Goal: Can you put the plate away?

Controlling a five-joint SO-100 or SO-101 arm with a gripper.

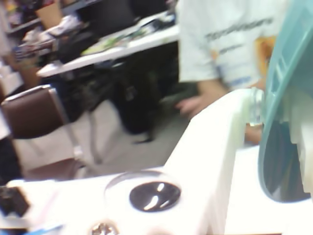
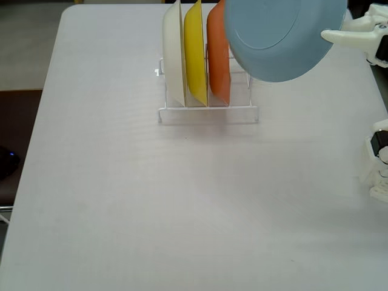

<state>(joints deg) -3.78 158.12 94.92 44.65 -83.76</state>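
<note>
In the fixed view we see the plate (image 2: 282, 36), light blue-grey and glossy, held up off the counter (image 2: 151, 200) near the top right of the picture. Its face is turned towards the camera and it overlaps the right end of the clear rack (image 2: 206, 112). The white claw (image 2: 332, 36) comes in from the right edge and is clamped on the plate's right rim.

In the rack three plates stand upright on edge, side by side: a cream plate (image 2: 174, 54) on the left, a yellow plate (image 2: 195, 54) in the middle and an orange plate (image 2: 217, 57) on the right, the last partly hidden behind the blue one.

In the wrist view the plate (image 1: 283, 73) fills the right edge, and a white claw finger (image 1: 215, 147) lies against it. The rest is blurred: a person in a white shirt (image 1: 220, 39), a brown chair (image 1: 29, 107) and a cluttered desk (image 1: 107, 46).
</note>
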